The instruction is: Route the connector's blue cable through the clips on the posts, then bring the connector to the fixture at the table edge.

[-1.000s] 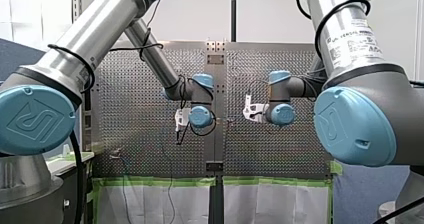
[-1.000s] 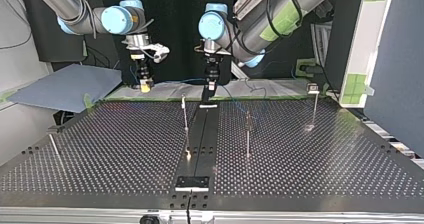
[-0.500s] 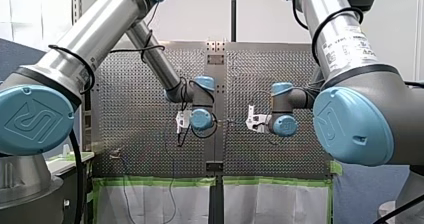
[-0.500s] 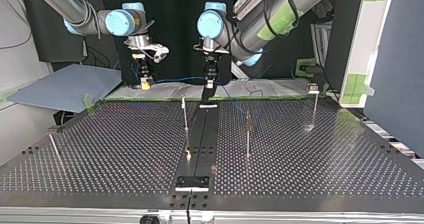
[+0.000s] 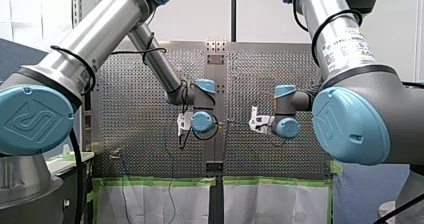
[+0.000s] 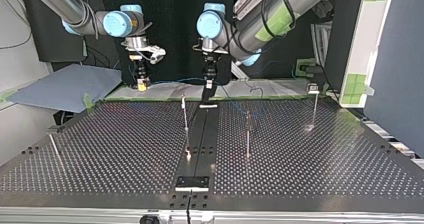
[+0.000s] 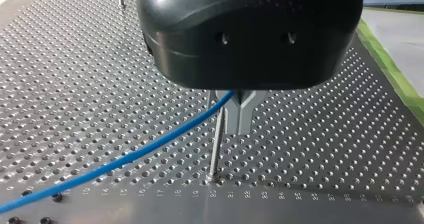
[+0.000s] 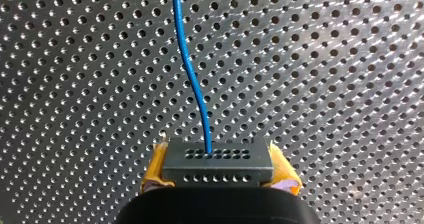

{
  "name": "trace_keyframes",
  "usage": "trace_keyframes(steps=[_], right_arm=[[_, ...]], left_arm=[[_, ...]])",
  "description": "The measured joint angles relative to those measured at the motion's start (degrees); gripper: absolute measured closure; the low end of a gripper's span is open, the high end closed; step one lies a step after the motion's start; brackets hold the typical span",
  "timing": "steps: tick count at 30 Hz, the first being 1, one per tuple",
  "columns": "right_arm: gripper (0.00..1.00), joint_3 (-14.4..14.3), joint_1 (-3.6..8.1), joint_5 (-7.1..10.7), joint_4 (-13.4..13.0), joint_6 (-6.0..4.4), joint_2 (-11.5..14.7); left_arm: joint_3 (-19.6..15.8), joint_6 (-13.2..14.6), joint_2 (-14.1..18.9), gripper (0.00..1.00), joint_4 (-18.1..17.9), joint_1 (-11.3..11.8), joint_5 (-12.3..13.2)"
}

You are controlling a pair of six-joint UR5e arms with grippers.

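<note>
Right gripper (image 6: 142, 85): at the top view's left, over the table's far edge; yellow pads (image 8: 283, 176) closed only to the width of the connector (image 8: 217, 160), pinching its two ends.
Connector: grey block with rows of holes, held clear above the perforated table (image 8: 325, 84); well apart from the black plate (image 6: 191, 182) at the near edge, probably the fixture.
Blue cable (image 8: 192, 74): out of the connector's middle, then across towards my left gripper; by the look of it, already through the clip on the post right of the top view's middle.
Left gripper (image 7: 239, 125): near the top view's middle; metal fingers shut together on the blue cable, which trails off to one side; thin post (image 7: 215, 149) just beside the fingers, contact impossible to tell.
Clip post (image 6: 315, 109): at the top view's right, well apart from both grippers.
Risk, tension: too taut a span between the grippers likely to twist the connector in the pads or drag the cable through the metal fingers.
Risk, snag: a low pass liable to hook the cable on the wrong side of a post, or bend so thin a post.
Risk, miss: slack cable apt to ride over a clip rather than seat in it.
</note>
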State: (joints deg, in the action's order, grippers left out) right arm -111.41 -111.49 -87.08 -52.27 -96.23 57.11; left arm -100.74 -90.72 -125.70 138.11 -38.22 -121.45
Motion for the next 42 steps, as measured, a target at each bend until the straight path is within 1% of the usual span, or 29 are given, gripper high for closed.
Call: trace_keyframes(steps=[4,8,13,18,21,32,37,42], right_arm=[[1.0,0.03,0.19,0.17,-0.22,-0.01,-0.28],[1.0,0.23,0.83,0.49,-0.55,-0.02,-0.61],[1.0,0.85,1.39,0.57,-0.79,-0.13,-1.41],[1.0,1.96,1.75,0.75,-0.89,-0.2,-3.36],[1.0,2.68,1.98,0.88,-0.8,-0.22,-3.96],[1.0,4.6,3.09,2.0,-0.18,-0.54,-4.29],[1.0,5.0,3.6,2.3,0.14,-0.55,-4.34],[1.0,5.12,4.18,2.41,0.22,-0.56,-4.4]], left_arm=[[1.21,-0.38,-1.64,1.0,-0.29,-0.09,-0.45],[2.19,-0.71,-3.19,1.0,-0.91,-0.11,-0.55],[3.18,-0.83,-3.66,1.0,-0.87,-0.07,-0.56],[3.43,-0.8,-3.71,1.0,-0.83,0.16,-0.54],[3.49,-0.77,-3.76,1.0,-0.87,0.2,-0.41],[4.88,-0.77,-3.92,1.0,-0.06,0.47,0.59],[6.06,-0.73,-5.11,1.0,1.07,0.35,0.72],[6.75,-0.68,-5.79,1.0,1.33,0.41,0.56]])
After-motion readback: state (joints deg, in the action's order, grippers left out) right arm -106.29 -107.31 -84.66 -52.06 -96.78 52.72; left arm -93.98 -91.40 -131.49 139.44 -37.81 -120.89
